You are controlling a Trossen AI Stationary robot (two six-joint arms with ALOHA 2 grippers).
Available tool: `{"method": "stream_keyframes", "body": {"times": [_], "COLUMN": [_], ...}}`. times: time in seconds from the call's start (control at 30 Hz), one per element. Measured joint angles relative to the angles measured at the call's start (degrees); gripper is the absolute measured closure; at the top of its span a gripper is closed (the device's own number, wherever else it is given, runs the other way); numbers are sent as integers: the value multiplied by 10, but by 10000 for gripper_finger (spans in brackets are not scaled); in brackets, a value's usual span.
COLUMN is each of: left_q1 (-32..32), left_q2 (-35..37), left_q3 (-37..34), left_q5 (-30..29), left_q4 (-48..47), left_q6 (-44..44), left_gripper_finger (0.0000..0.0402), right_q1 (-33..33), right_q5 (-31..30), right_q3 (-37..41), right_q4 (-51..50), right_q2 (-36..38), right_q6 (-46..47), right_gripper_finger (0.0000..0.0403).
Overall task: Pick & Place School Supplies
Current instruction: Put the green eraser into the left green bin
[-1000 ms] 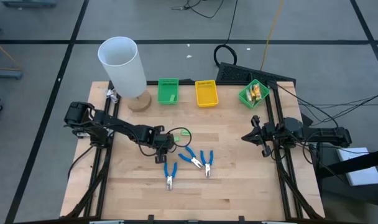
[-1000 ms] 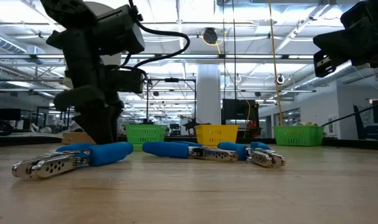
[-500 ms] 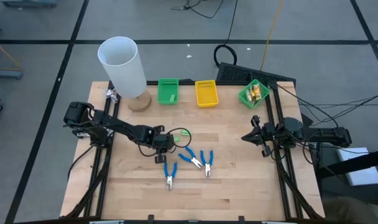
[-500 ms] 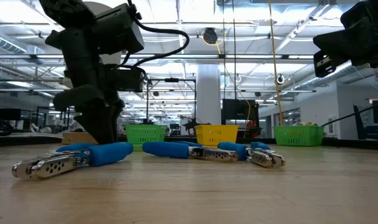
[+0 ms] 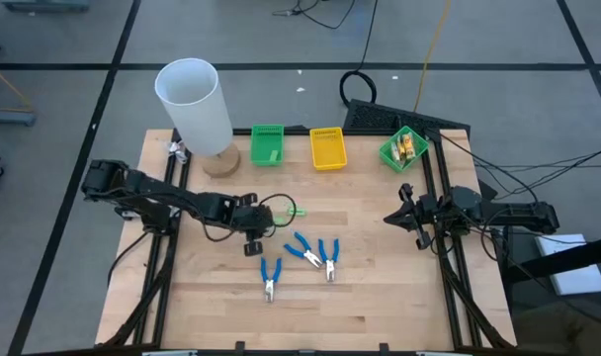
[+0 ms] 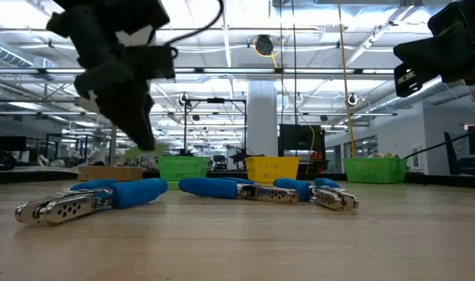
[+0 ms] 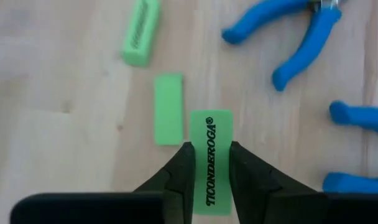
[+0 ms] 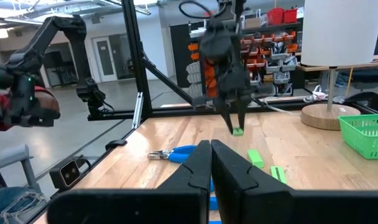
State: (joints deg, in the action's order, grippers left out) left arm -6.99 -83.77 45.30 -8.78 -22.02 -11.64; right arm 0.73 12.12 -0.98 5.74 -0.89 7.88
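Left gripper [image 7: 206, 163] clamped on a light-green eraser [image 7: 211, 158] printed TICONDEROGA, pinched across its narrow sides, lifted clear of the table [image 5: 380, 297]; in the right wrist view held eraser [image 8: 238, 130] seen hanging above the wood, fingers pointing down. Relative to the held eraser: a second green eraser [image 7: 168, 109] flat on the table just beside it; a third [image 7: 141, 31] farther off, tilted; blue-handled pliers [image 7: 304, 31] off to the other side. In the high view three pliers [image 5: 270, 278] [image 5: 303, 249] [image 5: 329, 260] lying below and right of the left gripper [image 5: 253, 229]. Green bin [image 5: 267, 144], yellow bin [image 5: 327, 148] and a second green bin [image 5: 402, 148] well beyond the eraser, along the far edge; white cylinder [image 5: 194, 104] at the far left corner. Right gripper [image 8: 210, 152] fully closed, empty, parked at the right edge of the table.

Versus one second ago: left gripper raised off the table in the low view [image 6: 136, 133]; left arm drawn back leftward in the high view; pliers unmoved; right arm unchanged.
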Motion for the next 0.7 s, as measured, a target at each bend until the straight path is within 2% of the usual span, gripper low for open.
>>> {"method": "stream_keyframes", "body": {"times": [0.2, 0.53, 0.7], "left_q1": [15, 72, 121], "left_q2": [50, 62, 62], "left_q3": [0, 1, 1], "left_q5": [-85, -160, -172], "left_q4": [28, 114, 119], "left_q6": [-47, -66, -80], "left_gripper_finger": [312, 319, 316], "right_q1": [0, 0, 0], "right_q5": [0, 0, 0], "right_q3": [0, 0, 0], "right_q4": [0, 0, 0], "right_q2": [0, 0, 0], "right_q6": [0, 0, 0], "right_gripper_finger": [399, 399, 399]}}
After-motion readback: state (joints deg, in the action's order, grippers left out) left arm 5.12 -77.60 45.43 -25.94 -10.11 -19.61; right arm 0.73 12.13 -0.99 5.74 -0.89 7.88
